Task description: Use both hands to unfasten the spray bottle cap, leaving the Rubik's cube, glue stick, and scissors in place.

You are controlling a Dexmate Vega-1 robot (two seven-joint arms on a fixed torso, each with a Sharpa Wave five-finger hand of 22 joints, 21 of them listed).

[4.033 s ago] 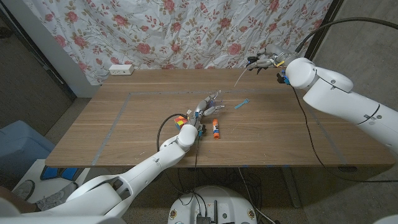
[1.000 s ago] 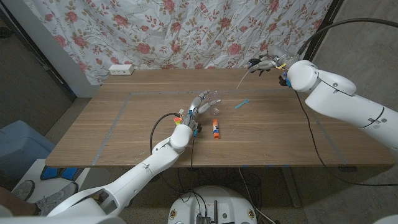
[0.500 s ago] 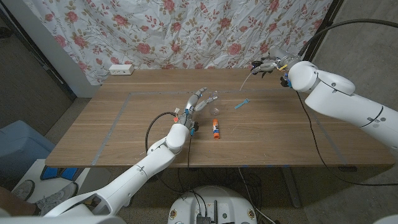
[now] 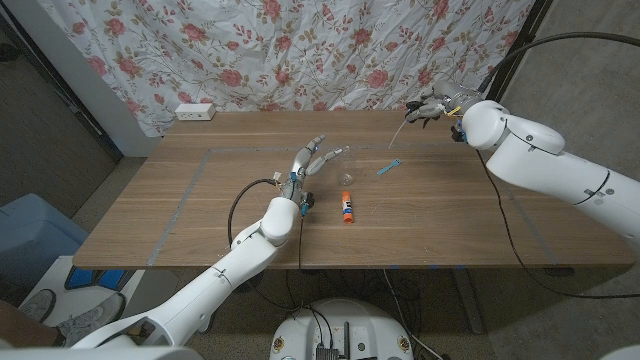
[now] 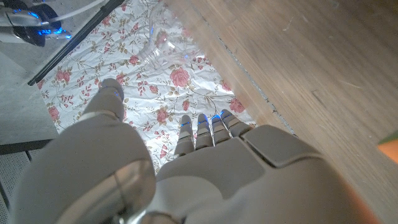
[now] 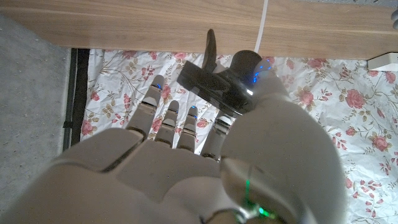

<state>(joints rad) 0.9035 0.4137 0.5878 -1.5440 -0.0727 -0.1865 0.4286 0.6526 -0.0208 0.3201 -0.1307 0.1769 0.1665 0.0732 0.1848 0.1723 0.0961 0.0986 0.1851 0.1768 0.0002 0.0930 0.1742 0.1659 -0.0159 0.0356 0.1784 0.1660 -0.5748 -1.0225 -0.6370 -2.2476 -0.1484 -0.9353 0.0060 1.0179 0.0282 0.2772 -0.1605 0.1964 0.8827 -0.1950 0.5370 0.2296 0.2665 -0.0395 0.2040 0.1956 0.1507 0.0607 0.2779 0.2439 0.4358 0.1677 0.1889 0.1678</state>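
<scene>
The wooden table (image 4: pixel 200 215) has a smooth brown top with fine grain and a thin dark rectangle line on it. Behind it hangs a wrinkled curtain (image 4: pixel 250 50) of white cloth with red roses, and a white power strip (image 4: pixel 195 111) lies at the far left edge.

The left arm is stretched forward over the middle of the table. The left hand (image 4: pixel 305 165) is raised with its grey fingers spread wide and straight, holding nothing. In the left wrist view this hand (image 5: pixel 205 162) looks smooth and rounded, of pale plastic. Just beyond its fingertips lies the clear spray bottle (image 4: pixel 340 153), hard to see because it is transparent; I cannot tell if the fingers touch it. Near the left wrist a colourful Rubik's cube (image 4: pixel 303 202) is partly hidden. Beside it lies the glue stick (image 4: pixel 346 207), a short orange cylinder. Further right are small light-blue scissors (image 4: pixel 388 168).

The right hand (image 4: pixel 432 103) is high above the far right edge and holds the dark spray cap (image 6: pixel 217 84) with its thin white tube (image 4: pixel 398 128) hanging down.
</scene>
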